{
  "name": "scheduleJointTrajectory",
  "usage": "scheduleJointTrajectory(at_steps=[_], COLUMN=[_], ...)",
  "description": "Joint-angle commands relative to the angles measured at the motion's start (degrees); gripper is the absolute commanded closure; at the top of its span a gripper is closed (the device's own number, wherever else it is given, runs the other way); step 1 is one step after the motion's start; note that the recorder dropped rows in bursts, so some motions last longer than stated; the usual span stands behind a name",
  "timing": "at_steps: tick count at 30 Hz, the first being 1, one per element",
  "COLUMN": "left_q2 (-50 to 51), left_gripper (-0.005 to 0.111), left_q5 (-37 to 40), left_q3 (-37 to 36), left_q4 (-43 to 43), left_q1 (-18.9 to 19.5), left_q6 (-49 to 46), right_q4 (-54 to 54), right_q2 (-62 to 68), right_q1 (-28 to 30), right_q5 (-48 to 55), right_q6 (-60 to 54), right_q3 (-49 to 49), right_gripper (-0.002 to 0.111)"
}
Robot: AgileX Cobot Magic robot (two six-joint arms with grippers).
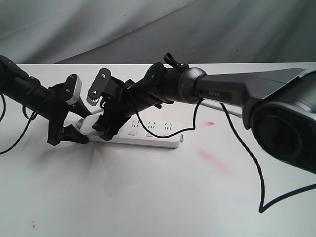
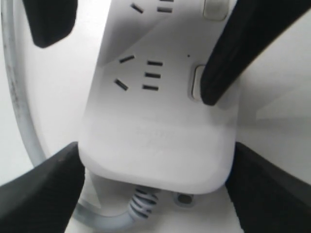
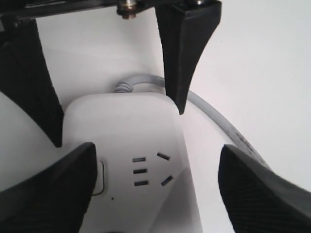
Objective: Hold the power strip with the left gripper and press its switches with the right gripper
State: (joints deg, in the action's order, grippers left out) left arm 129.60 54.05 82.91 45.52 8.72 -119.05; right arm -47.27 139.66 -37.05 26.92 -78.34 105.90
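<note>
Bulky black right arm [image 1: 232, 91], its big round joint filling the right side of the exterior view, comes in over the table's right edge and stretches leftward past the middle, the grey tube lettered PIPER nearly level and the wrist tipped down; a thin black cable [image 1: 247, 158] droops from it and loops toward the near right corner of the white table [image 1: 123, 197]; two red smears [image 1: 213, 159] mark the surface under the arm.

Beyond them the long flat white plastic power strip [image 1: 158, 140] lies left of the table's centre, its length parallel to the far edge; the right gripper [image 3: 156, 145] hangs over its cord end, fingers spread wide and grasping nothing; one black fingertip [image 2: 209, 92] sits on the small white rounded-rectangle switch [image 2: 194, 77] nearest that end, though whether it is pushed in I cannot tell; the other finger hangs past the strip's far long side.

Close beside it the left gripper [image 2: 155, 150] is clenched across the same end, a finger against each long side; the long grey cord [image 3: 218, 121] leaves between them; the slim black left arm [image 1: 29, 94] slopes down from the left edge.

Grey cloth [image 1: 148, 24] hangs behind the far edge.
</note>
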Motion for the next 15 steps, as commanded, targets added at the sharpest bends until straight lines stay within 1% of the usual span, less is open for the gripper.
scheduleJointTrajectory(at_steps=[1, 15], left_q2=[0.0, 0.0], left_gripper=[0.041, 0.041], left_q5=[-0.3, -0.3], left_q3=[0.0, 0.0], left_q4=[-3.0, -3.0], left_q1=[-0.1, -0.1], left_q6=[0.3, 0.1], right_q4=[1.6, 4.0], right_q2=[1.8, 2.7], right_q1=[0.5, 1.2], right_q5=[1.4, 4.4], right_q6=[-0.4, 1.3], right_q3=[-0.1, -0.1], right_gripper=[0.043, 0.043])
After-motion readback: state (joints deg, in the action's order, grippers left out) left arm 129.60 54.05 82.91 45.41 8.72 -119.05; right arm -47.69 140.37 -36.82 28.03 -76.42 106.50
